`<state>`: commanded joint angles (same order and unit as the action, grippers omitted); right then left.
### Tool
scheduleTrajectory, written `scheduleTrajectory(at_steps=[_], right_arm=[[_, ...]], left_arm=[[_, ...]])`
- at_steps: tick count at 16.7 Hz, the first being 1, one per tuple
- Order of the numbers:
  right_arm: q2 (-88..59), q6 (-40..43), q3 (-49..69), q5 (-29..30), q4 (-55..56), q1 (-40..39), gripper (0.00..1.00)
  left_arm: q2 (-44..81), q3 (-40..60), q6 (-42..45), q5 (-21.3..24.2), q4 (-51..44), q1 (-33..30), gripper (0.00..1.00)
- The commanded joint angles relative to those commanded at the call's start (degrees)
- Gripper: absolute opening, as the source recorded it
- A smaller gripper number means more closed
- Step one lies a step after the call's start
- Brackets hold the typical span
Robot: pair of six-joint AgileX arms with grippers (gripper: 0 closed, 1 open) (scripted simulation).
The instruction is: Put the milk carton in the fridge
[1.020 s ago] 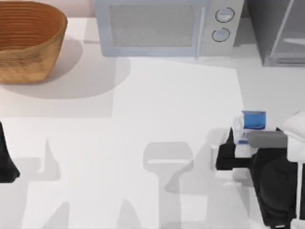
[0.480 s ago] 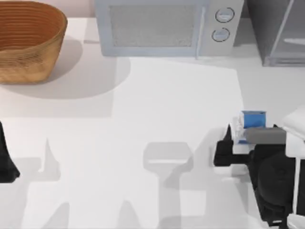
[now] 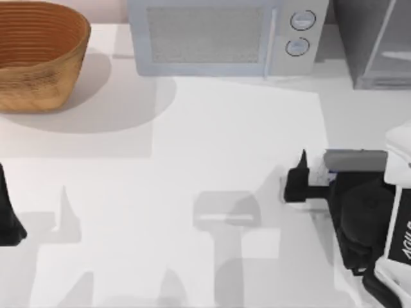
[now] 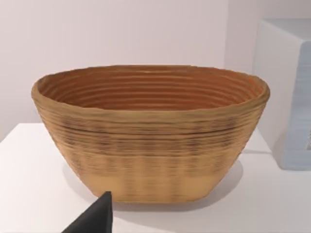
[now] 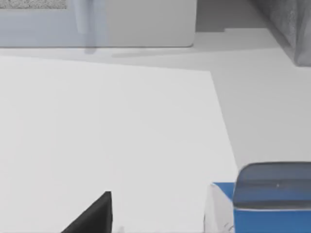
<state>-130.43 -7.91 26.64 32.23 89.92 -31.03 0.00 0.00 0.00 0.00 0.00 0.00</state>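
Top view: I look straight down on the worktop (image 3: 192,160).
Left wrist view: low and near, facing the basket (image 4: 150,131).
Right wrist view: low, facing the microwave (image 5: 97,22).
Shared: top and right wrist views both see the microwave (image 3: 221,35).

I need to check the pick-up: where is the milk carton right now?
The milk carton sits at the table's right side, tucked under the right gripper, well in front of the fridge at the back right corner.
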Motion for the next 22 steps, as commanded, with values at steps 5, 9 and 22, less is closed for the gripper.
scheduleTrajectory(at_steps=[5,9,22], right_arm=[[0.0,0.0,0.0,0.0,0.0,0.0,0.77],[0.0,0.0,0.0,0.0,0.0,0.0,0.47],[0.0,0.0,0.0,0.0,0.0,0.0,0.00]], left_arm=[[0.0,0.0,0.0,0.0,0.0,0.0,1.00],[0.0,0.0,0.0,0.0,0.0,0.0,1.00],[0.0,0.0,0.0,0.0,0.0,0.0,1.00]])
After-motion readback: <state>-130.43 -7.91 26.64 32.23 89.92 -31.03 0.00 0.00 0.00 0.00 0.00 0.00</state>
